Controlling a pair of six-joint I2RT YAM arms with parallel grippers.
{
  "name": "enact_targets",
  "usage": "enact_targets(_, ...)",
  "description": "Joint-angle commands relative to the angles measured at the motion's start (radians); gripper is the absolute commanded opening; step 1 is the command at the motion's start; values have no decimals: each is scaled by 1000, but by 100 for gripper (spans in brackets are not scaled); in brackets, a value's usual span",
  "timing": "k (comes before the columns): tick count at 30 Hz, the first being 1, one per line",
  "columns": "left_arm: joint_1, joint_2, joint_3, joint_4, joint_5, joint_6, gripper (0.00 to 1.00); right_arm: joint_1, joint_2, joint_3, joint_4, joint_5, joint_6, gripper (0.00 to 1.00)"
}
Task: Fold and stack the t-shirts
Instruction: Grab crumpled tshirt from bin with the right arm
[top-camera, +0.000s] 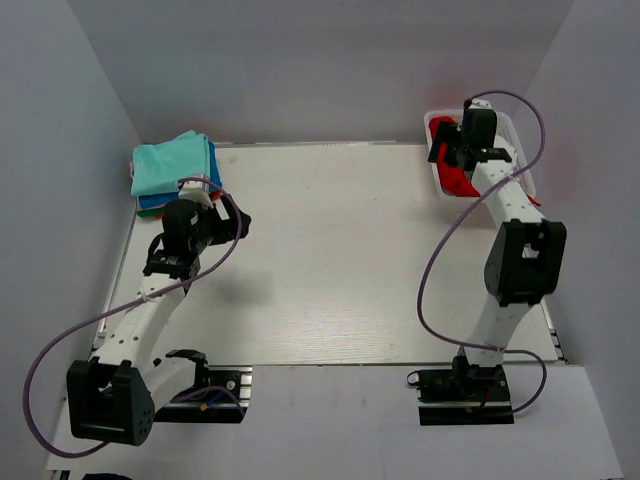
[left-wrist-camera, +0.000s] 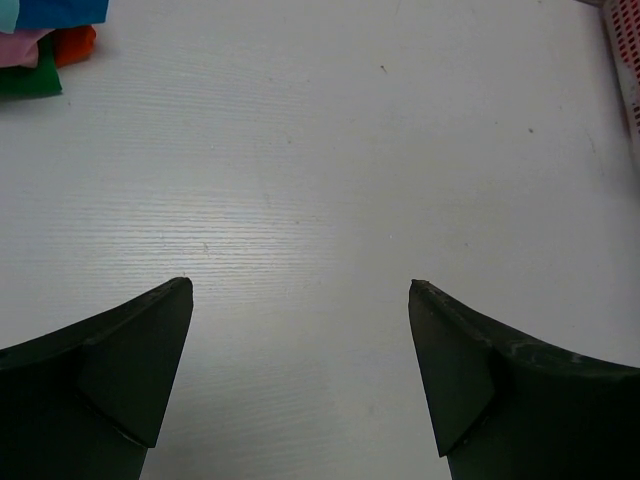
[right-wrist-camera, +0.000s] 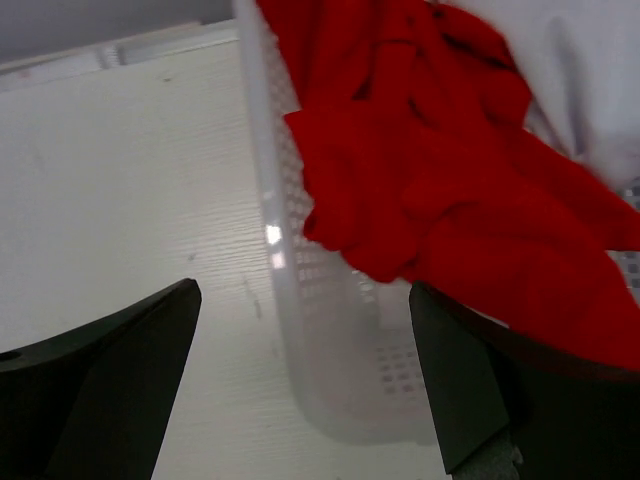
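Two arms with jaws apart over a white wood-grain desk (top-camera: 340, 260), shirts at its far corners.
From above, the folded stack of soft t-shirts (top-camera: 172, 172), teal on top, lies in the far left corner, near the left gripper (top-camera: 238, 222). The right gripper (top-camera: 455, 160) hangs over the white plastic lattice basket (top-camera: 437, 122) in the far right corner. Left wrist: fingers (left-wrist-camera: 130, 370) spread wide over the desk, holding nothing. Right wrist: jaws wide and empty, and a crumpled red t-shirt (right-wrist-camera: 420, 180) spills over the basket's perforated wall, with white cloth (right-wrist-camera: 580, 70) behind it.
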Motion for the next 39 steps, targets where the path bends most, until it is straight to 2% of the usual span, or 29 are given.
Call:
enact_targets(1, 6, 55, 50, 36, -11, 4, 99, -33, 105, 204, -128, 141, -88, 91)
enact_targets(6, -3, 129, 68, 56, 28, 24, 99, -106, 286, 389, -137, 233, -152, 91)
enact_targets(11, -3, 176, 78, 76, 37, 37, 99, -143, 461, 548, -70, 238, -252, 91)
enact_targets(15, -3, 233, 78, 97, 49, 56, 99, -164, 524, 556, 83, 273, -310, 91)
enact_targets(18, -3, 273, 96, 107, 49, 56, 99, -177, 564, 573, 158, 285, -335, 83)
enact_targets(28, -3, 431, 187, 58, 38, 38, 99, -207, 676, 624, 185, 120, -295, 73)
enact_targets(31, -3, 431, 196, 57, 48, 38, 99, -212, 700, 636, 208, 46, -254, 50)
enact_targets(32, -3, 431, 196, 57, 48, 38, 99, -215, 705, 637, 209, 22, -234, 29)
enact_targets(33, -3, 431, 196, 68, 48, 28, 99, -215, 706, 641, 212, 6, -223, 19)
enact_targets(35, -3, 419, 196, 68, 48, 28, 99, -223, 700, 641, 215, -64, -195, 7)
enact_targets(36, -3, 419, 196, 68, 48, 28, 95, -224, 680, 641, 211, -77, -192, 0)
enact_targets(39, -3, 385, 187, 68, 58, 28, 89, -224, 602, 618, 217, -80, -174, 0)
